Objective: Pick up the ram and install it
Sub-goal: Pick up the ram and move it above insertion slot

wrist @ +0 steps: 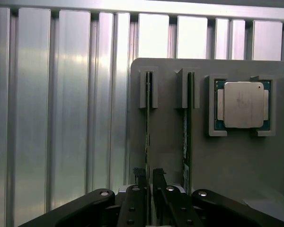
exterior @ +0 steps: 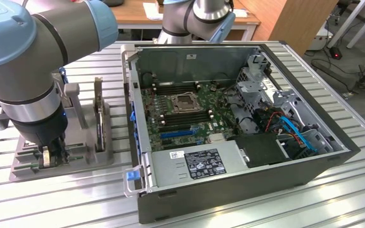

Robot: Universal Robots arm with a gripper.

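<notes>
We see the open computer case (exterior: 233, 118) on the ribbed metal table (exterior: 334, 199), and to the exterior view's left of it a grey holder tray (wrist: 236, 161) carrying a silver processor chip (wrist: 243, 105). Our gripper (wrist: 148, 177) is down at the tray, its fingers (wrist: 140, 176) pinching the ram (wrist: 147, 123), which stands on edge in its slot beside a second stick (wrist: 186, 127).

The end effector (exterior: 51, 156) is reaching down into a grey holder (exterior: 27, 167) on the ribbed desk (exterior: 55, 199), at the exterior view's left. An open computer case (exterior: 325, 164) is lying just beside it.
</notes>
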